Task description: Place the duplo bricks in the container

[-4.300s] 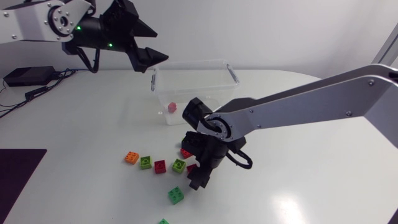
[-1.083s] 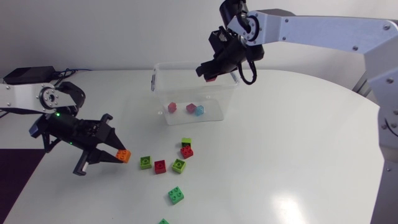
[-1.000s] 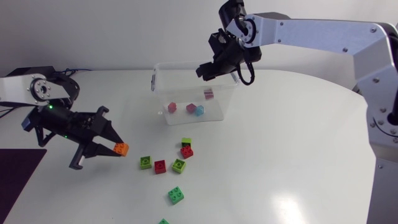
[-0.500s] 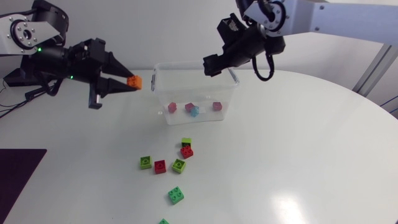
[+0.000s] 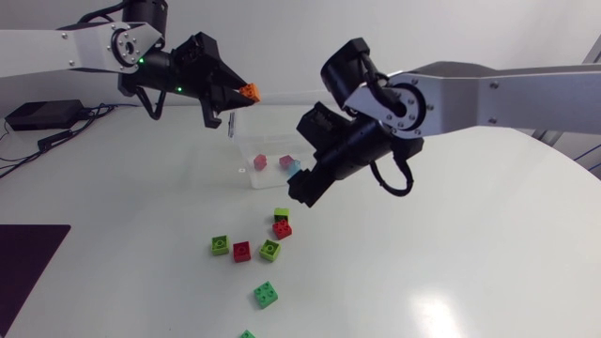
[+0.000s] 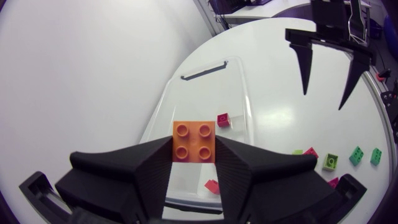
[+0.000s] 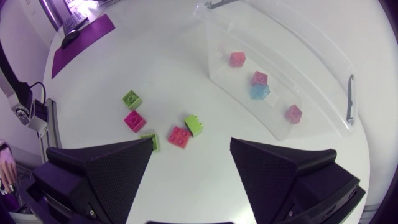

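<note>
Pinching orange brick (image 6: 194,142), left gripper (image 5: 242,95), seemingly over container (image 5: 246,145).

The left tool (image 6: 194,148) looks like matt black plastic. The orange brick (image 6: 194,142) clamped between its fingers is smooth, glossy moulded plastic. The right tool (image 7: 191,142) is the same matt black, and its pads (image 7: 112,168) are finely dimpled. Ahead of it, the container (image 7: 305,68) is clear, shiny plastic with a dark handle (image 7: 349,99). Under it, the loose bricks (image 7: 179,137) are glossy plastic and lie on a smooth white table (image 5: 488,244) with a soft sheen. The right arm (image 5: 507,94) looks like satin silver metal.
</note>
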